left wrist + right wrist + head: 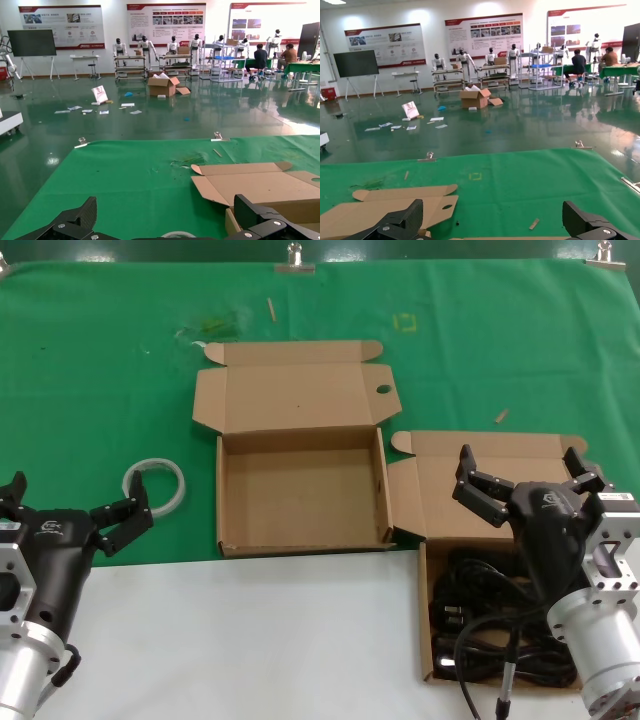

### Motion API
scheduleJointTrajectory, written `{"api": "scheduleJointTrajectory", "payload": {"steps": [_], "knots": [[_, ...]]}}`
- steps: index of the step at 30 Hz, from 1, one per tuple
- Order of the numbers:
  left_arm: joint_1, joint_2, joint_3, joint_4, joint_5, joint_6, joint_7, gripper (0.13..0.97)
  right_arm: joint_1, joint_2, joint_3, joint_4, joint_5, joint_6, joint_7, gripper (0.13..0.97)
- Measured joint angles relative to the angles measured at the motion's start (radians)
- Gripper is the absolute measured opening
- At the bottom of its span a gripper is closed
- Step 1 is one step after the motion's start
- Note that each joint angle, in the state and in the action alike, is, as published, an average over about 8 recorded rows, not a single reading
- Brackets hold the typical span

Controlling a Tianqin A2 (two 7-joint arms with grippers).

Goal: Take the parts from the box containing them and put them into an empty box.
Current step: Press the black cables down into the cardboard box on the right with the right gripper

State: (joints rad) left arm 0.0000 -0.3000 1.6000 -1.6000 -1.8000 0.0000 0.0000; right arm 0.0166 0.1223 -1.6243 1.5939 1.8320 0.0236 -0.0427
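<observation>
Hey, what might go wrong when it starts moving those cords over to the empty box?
The black cords lie tangled in the right box, so the open right gripper above them may lift several at once. A trailing cord could snag the raised flap on its way to the empty box.

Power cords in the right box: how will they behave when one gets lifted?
Probably floppy: the black power cords lie in loose tangled loops in the right box, so one would likely sag and drag others along. The plugs look chunky, so ends may swing. The right tool is open above them.
</observation>
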Motion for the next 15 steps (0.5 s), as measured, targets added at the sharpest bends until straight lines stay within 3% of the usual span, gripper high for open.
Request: {"api": "scheduleJointTrajectory", "payload": {"steps": [15], "knots": [[0.0,0.0,0.0,0.0,0.0,0.0,0.0,0.965,0.0,0.0,0.0,0.0,0.0,0.0,0.0,0.966]]}}
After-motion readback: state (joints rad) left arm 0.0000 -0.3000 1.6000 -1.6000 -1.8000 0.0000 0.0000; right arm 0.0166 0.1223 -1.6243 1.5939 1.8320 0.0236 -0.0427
